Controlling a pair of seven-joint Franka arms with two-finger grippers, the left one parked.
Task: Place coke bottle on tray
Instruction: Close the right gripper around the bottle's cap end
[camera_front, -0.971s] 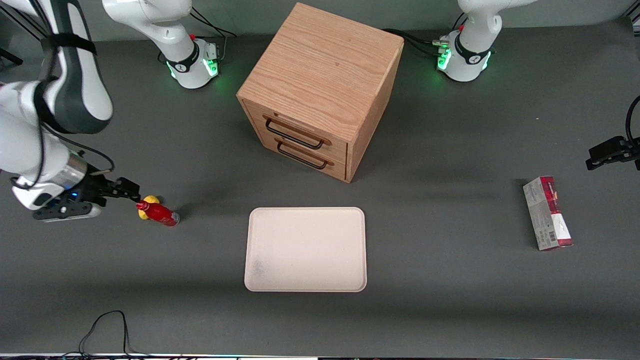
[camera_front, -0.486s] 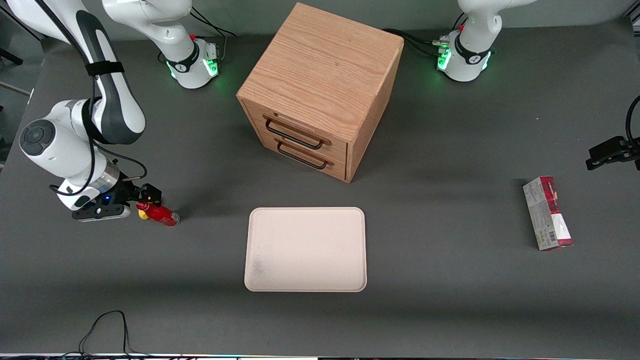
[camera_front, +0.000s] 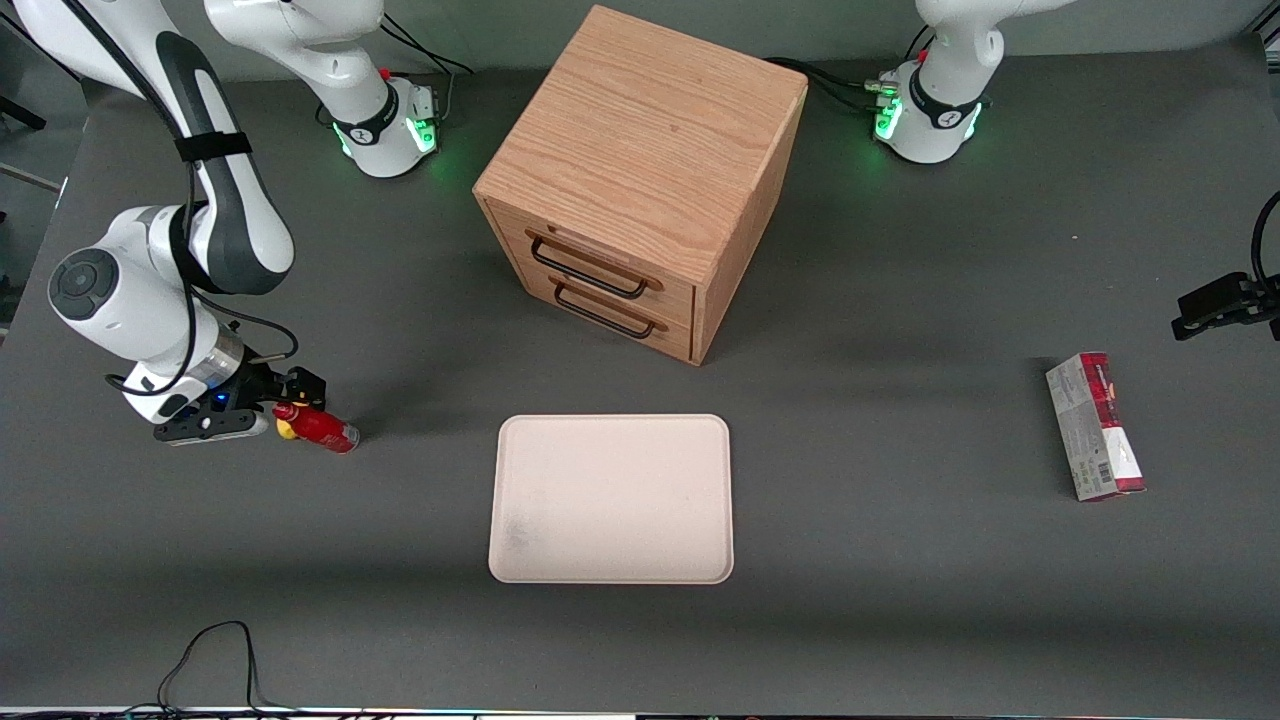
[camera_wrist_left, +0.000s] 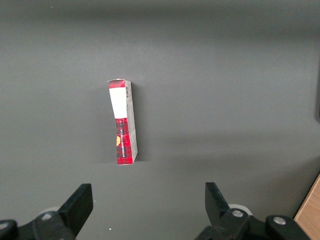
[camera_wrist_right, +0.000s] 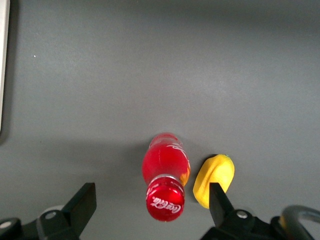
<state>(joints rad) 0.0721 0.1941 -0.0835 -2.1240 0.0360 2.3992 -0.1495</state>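
yellow oval object (camera_wrist_right: 215, 180) beside coke bottle (camera_wrist_right: 165, 174), open tool (camera_wrist_right: 152, 210) over both

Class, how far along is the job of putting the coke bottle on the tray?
Done: the hand is open, with its fingers on either side of the coke bottle, which stands on the table beside a yellow object. In hand: the grasp, not yet closed. Left: grip, lift and carry to the bare tray.
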